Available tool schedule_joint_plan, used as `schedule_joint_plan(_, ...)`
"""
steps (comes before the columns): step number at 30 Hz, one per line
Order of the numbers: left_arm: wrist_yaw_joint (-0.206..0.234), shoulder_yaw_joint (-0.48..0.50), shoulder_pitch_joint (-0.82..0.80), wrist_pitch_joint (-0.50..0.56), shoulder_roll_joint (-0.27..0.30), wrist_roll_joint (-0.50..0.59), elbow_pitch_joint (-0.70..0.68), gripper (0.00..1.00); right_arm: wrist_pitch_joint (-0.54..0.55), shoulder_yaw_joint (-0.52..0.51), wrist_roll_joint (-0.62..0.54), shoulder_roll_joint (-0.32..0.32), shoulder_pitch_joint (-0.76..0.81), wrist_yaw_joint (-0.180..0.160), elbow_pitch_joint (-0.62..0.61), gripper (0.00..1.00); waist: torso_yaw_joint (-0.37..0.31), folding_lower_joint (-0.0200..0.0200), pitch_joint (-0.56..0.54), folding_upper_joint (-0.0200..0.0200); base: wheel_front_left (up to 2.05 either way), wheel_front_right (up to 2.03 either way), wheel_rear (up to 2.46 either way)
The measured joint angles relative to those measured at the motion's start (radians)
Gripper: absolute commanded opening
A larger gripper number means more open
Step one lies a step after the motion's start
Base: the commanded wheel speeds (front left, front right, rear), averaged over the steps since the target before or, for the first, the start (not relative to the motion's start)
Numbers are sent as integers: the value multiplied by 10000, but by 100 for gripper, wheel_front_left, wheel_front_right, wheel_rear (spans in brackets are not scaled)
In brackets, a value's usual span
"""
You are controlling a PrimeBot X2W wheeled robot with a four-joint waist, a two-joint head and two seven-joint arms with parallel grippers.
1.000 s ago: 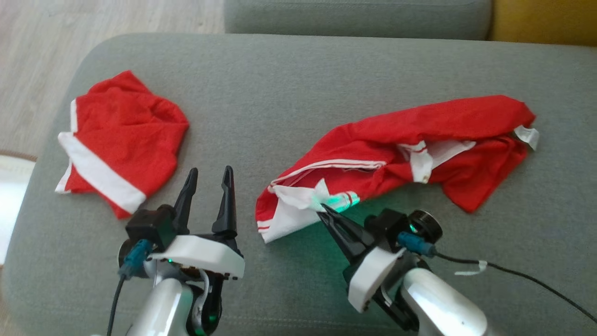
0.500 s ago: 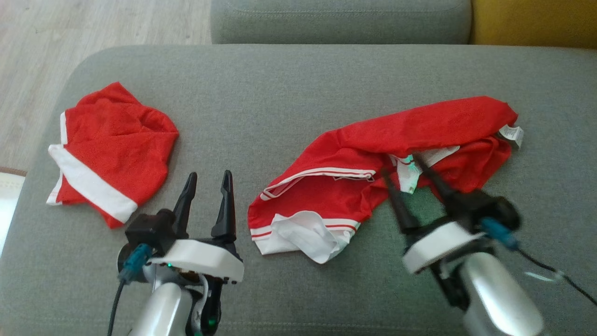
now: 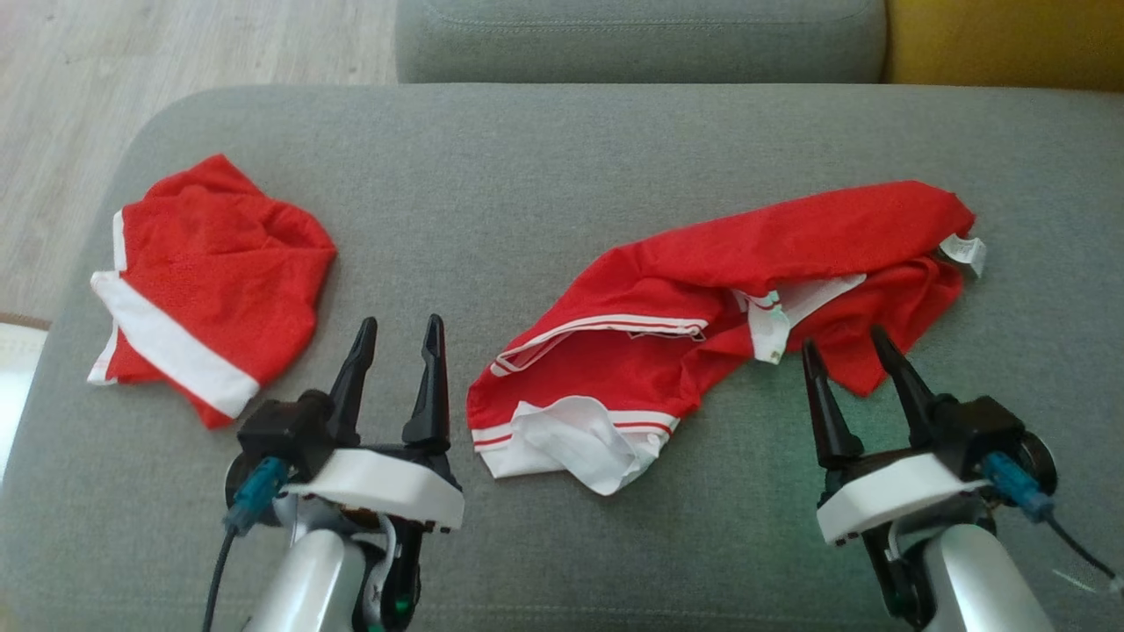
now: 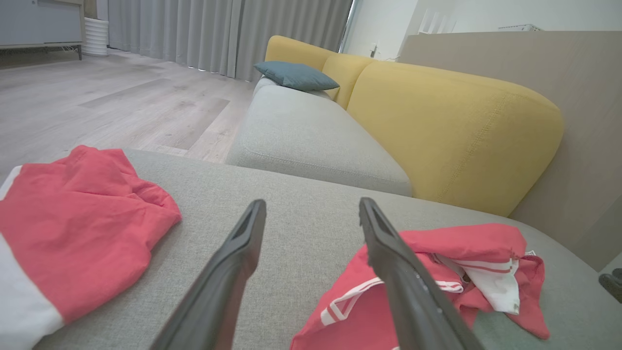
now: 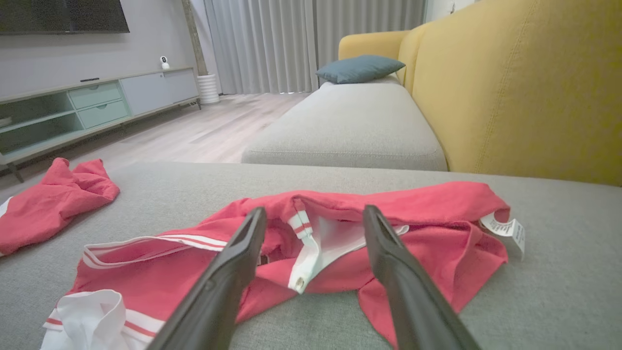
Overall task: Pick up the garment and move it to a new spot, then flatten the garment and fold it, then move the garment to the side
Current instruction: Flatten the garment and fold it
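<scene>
Head view: right tool [image 3: 843,341] spread and empty, its tips just at the near edge of the red garment [image 3: 667,281]; left tool [image 3: 401,321] likewise spread, holding nothing, just beside the garment's white-trimmed end. The garment lies bunched on the right half of the grey sofa seat [image 3: 527,167]. I judge flattening is due: I would pinch a single layer low at each end and draw apart evenly. A second red piece [image 3: 211,263] lies well apart at the left.

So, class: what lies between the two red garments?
Head view: the left gripper and bare grey cushion, between folded garment and crumpled garment.
</scene>
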Motion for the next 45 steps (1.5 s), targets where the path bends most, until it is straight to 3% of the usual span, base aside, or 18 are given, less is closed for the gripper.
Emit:
schedule_joint_plan(9,-4,-111,-15,0,2,0,82,100,566,-205,244,13,-794,0,1078,100,480,0,409,0,0,0,0)
schedule_joint_plan(18,2,-267,-114,0,2,0,105,100,303,-621,100,15,-1857,0,2844,100,1063,0,1053,0,0,0,0)
schedule_joint_plan(19,0,-272,-142,0,2,0,105,100,245,-642,90,13,-1967,0,3028,95,1110,0,1113,0,0,0,0)
schedule_joint_plan(20,0,-276,-190,0,2,0,111,100,192,-642,111,13,-2094,0,3214,24,1156,0,1163,0,0,0,0)
schedule_joint_plan(21,2,-276,-259,0,2,0,113,100,121,-608,119,13,-2204,0,3354,0,1193,0,1201,0,0,0,0)
schedule_joint_plan(29,4,-276,-363,0,0,0,203,100,-491,-322,305,12,-2899,0,3515,0,1239,0,1140,0,0,0,0)
schedule_joint_plan(35,44,-307,-360,0,0,-17,221,100,-215,-125,-19,-90,-3894,0,2869,0,1351,0,807,0,0,0,0)
schedule_joint_plan(39,100,-332,-355,0,0,-209,159,100,663,669,-148,-884,-5048,0,2719,0,1584,0,792,0,0,0,0)
schedule_joint_plan(45,196,-474,-354,0,0,-481,88,100,1758,1317,623,-2253,-6716,0,3241,0,2122,0,975,0,0,0,0)
